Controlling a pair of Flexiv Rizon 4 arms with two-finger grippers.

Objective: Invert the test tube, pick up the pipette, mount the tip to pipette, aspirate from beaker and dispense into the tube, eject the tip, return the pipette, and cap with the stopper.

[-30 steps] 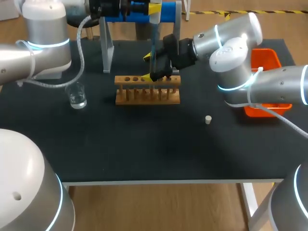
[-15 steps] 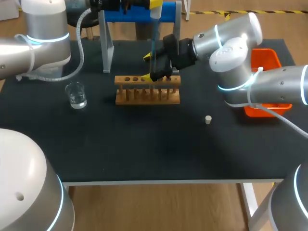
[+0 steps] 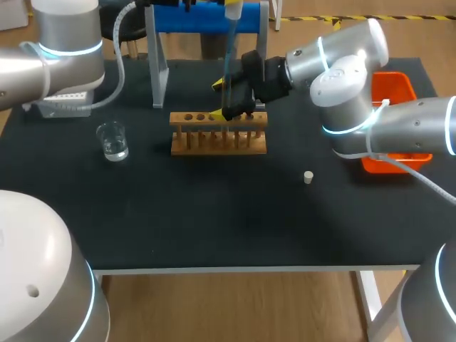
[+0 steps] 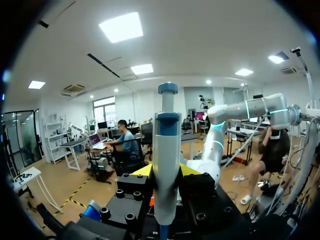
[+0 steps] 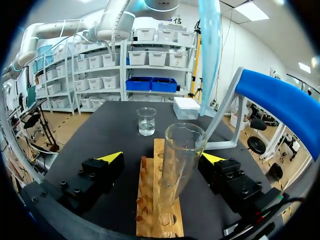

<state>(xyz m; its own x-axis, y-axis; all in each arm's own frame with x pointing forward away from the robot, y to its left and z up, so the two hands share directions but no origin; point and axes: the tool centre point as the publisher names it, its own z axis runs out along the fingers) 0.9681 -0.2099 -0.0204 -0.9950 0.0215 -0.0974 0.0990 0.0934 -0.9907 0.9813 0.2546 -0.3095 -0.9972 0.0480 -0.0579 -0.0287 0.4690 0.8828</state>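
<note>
The right arm (image 3: 335, 68) reaches in low from the right. Its right gripper (image 5: 162, 159) is released, fingers wide either side of the clear glass test tube (image 5: 181, 160), which stands mouth-up in the light wooden rack (image 5: 159, 222). Beyond and higher, the left gripper (image 4: 165, 171) clasps the white-and-blue pipette (image 4: 166, 145) upright, its translucent blue tip (image 5: 210, 55) hanging over the tube.

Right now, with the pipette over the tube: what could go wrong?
1. The tip hangs above the tube and looks off-centre from its mouth. Lowering it could hit the rim or miss onto the rack.
2. The right hand is open around the tube, so nothing steadies it and a knock may tilt it.
</note>
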